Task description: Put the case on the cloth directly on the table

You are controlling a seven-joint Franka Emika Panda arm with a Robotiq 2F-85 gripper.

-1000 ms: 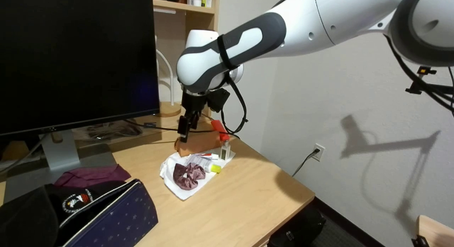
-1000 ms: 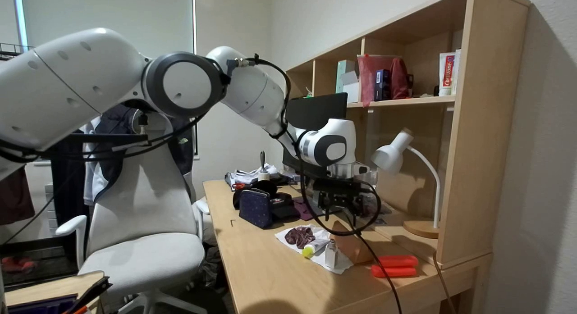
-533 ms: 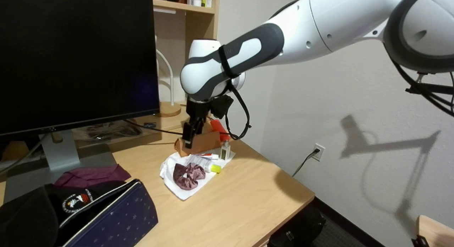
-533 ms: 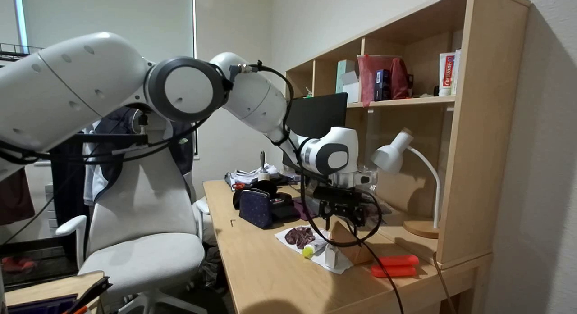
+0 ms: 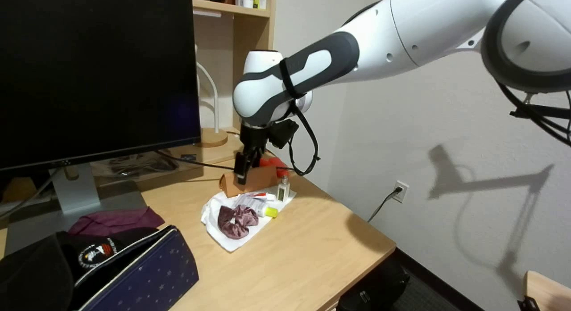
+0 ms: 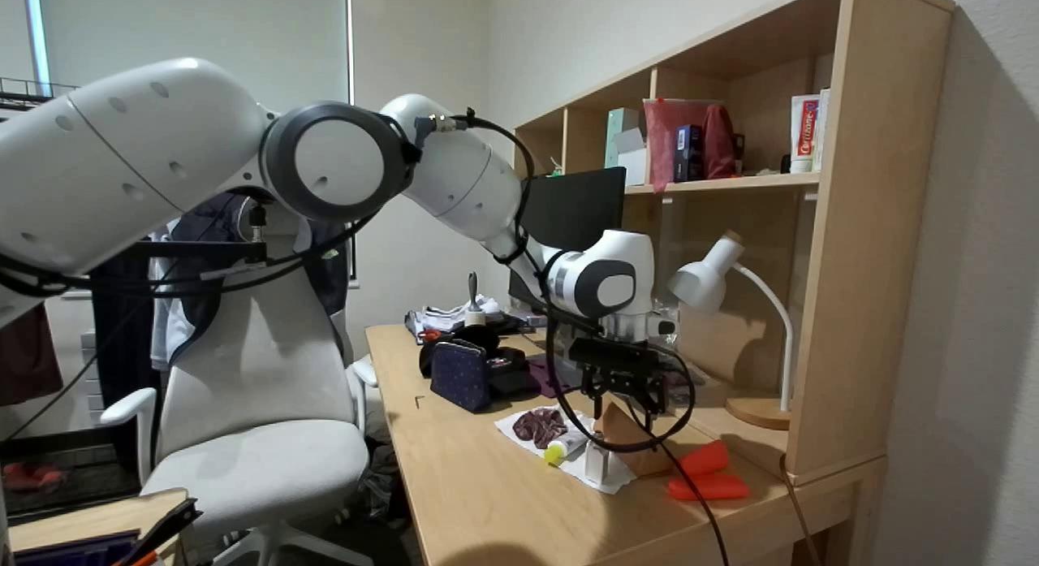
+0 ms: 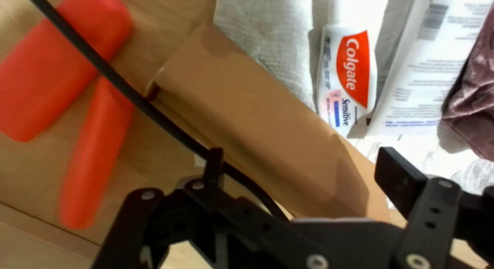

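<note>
Monitor [image 5: 98,74] at the far left in an exterior view stands over the worktop [image 5: 267,266], its screen dark. Below it lie a plain purple cloth [image 5: 116,221], a black cap [image 5: 96,254] bearing a round emblem, and a dark blue pouch [image 5: 151,271] specked with stars, its mouth gaping. A round lamp base [image 5: 212,138] is set further back.

Well apart from the pouch, the white cloth [image 5: 229,245] is spread on the worktop. On it rest a mauve scrunchie [image 5: 236,230], a tube [image 5: 254,205] with a yellow-green cap and, just beside that, a smaller Colgate tube [image 7: 349,80]. Along the cloth's back edge lies the case [image 5: 256,180], long and tan-brown; whether some of the cloth runs under it cannot be told. Low over the case is the end effector [image 7: 301,161], its fingers [image 7: 399,180] set wide, and in the wrist view they stand to either side of it; whether either touches it is unclear.

Near the case's right end are red pieces [image 5: 277,163], and a small clear bottle [image 5: 283,191] stands upright on the cloth's right corner. The arm [image 5: 428,25] reaches in from the upper right.
</note>
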